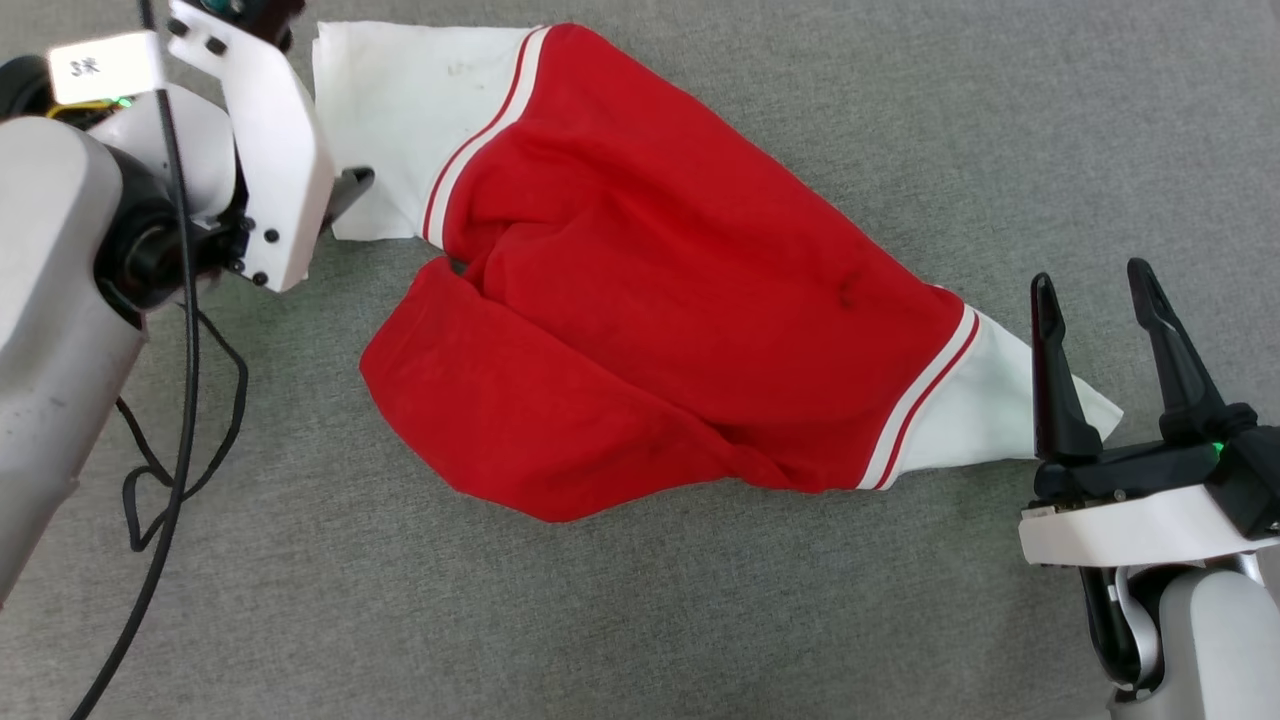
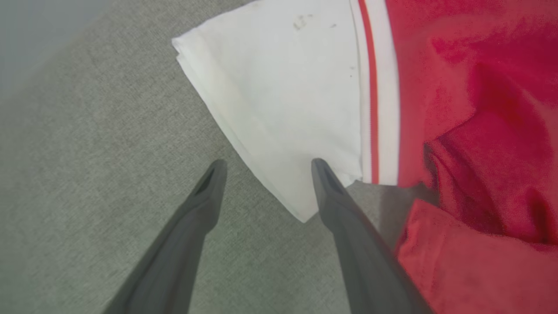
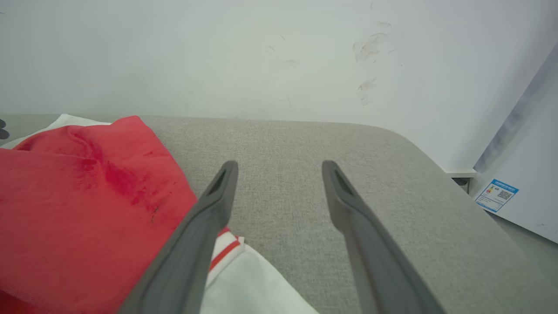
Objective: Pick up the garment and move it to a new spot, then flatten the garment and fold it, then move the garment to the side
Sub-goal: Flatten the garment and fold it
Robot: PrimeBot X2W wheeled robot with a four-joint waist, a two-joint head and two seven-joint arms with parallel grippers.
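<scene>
The red jersey T-shirt with white sleeves (image 1: 660,300) lay rumpled on the grey tabletop (image 1: 700,620). Your left gripper (image 2: 266,168) and right gripper (image 1: 1090,275) flanked it, jaws released; you needed each sleeve pinched, then drawn apart evenly.

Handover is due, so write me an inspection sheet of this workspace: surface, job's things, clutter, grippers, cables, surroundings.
Surface: grey woven fabric tabletop, rounded far corner.
Job's things: red jersey T-shirt with white, stripe-trimmed sleeves, rumpled, lying diagonally.
Clutter: nothing seen.
Grippers: left gripper open at one sleeve's corner; right gripper open beside the other sleeve; neither holds anything.
Cables: black cable, looped, hanging at the robot's left.
Surroundings: scuffed pale wall; white panel with a blue label.
</scene>
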